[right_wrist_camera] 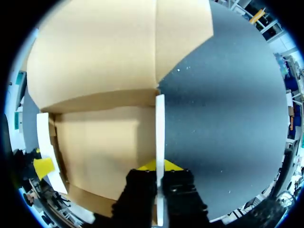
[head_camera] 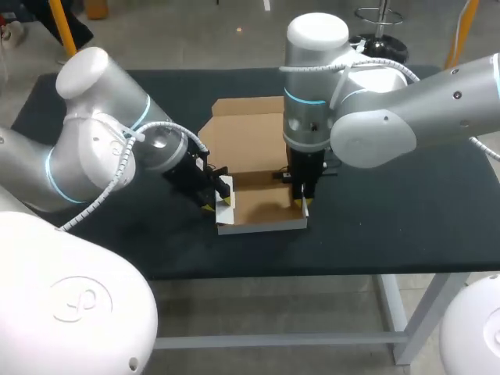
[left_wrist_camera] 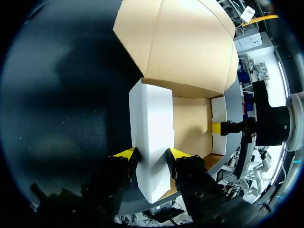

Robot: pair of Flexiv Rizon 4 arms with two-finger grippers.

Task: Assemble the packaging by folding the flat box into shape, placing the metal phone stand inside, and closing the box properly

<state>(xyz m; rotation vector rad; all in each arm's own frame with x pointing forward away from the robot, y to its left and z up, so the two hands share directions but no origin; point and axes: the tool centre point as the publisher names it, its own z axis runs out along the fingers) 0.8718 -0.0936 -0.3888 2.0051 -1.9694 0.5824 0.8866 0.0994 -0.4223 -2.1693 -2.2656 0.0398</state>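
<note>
Left gripper (head_camera: 221,197) (left_wrist_camera: 151,156): closing on the box's left wall (left_wrist_camera: 152,123), one yellow tip on either side.
Right gripper (head_camera: 303,200) (right_wrist_camera: 160,167): clamped on the right wall (right_wrist_camera: 160,128), seen edge-on between the two yellow tips, which stand only slightly apart.
Box (head_camera: 262,195) (left_wrist_camera: 190,123) (right_wrist_camera: 99,137): near the middle of the black table (head_camera: 406,203), toward its front edge, between the two grippers; brown inside, white outside.
Walls: right wall held upright, left wall leaning inward; low front wall (head_camera: 262,226) also raised, white face outward.
Lid (head_camera: 246,129) (left_wrist_camera: 175,42) (right_wrist_camera: 114,52): open, lying back on the table behind the tray, brown side up, joined along the rear fold.
Interior: brown cardboard floor showing from wall to wall in all three views.
Arms: left arm entering from the left side, angled low toward the box; right arm entering from the right side, wrist pointing straight down over the right wall.
Count: one box, one lid, four raised walls, two grippers.
</note>
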